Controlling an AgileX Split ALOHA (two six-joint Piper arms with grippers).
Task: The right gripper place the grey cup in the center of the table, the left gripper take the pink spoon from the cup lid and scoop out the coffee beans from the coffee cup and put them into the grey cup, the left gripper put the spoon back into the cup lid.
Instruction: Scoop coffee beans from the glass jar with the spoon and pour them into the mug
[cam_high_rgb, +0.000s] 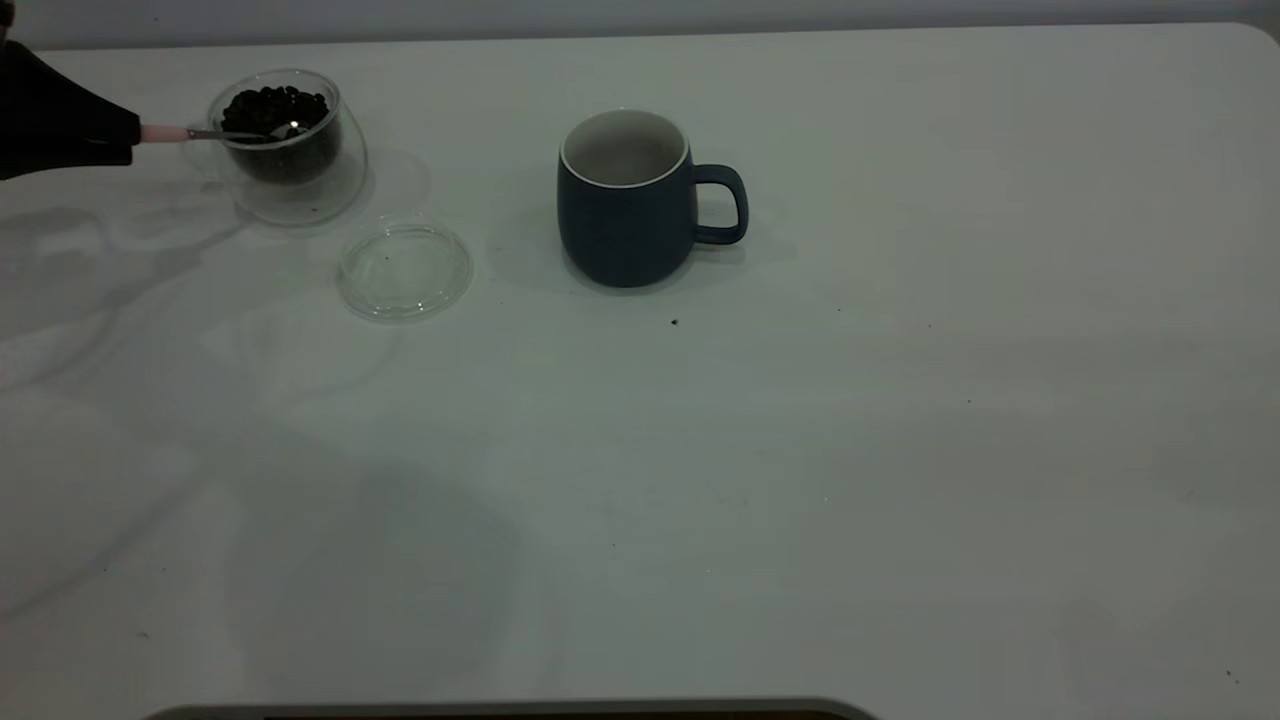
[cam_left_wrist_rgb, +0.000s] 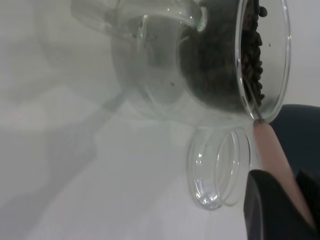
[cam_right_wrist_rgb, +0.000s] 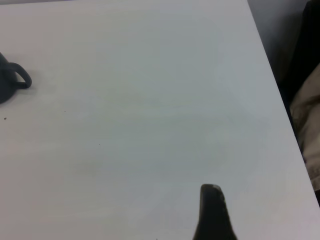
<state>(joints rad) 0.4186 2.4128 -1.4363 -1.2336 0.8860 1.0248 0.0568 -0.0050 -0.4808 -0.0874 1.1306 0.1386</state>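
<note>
Left claw (cam_high_rgb: 130, 140) sits at 9 o'clock of the coffee cup (cam_high_rgb: 290, 150), clamped on the pink spoon (cam_high_rgb: 215, 133). The spoon bowl is dipped into the coffee beans (cam_high_rgb: 275, 108) at the cup mouth. Grey cup (cam_high_rgb: 628, 205) stands upright near worktop (cam_high_rgb: 800, 450) centre, at 3 o'clock of the glass cup, well apart. Cup lid (cam_high_rgb: 405, 270) lies bare at 5 o'clock of the glass cup, just beside it. Right claw (cam_right_wrist_rgb: 214, 212) is parked off by the worktop edge; it is open. Risks: the light glass cup could be tipped or dragged if the spoon is levered against its rim; beans could be spilled on the long carry to the grey cup if the spoon is tilted.
</note>
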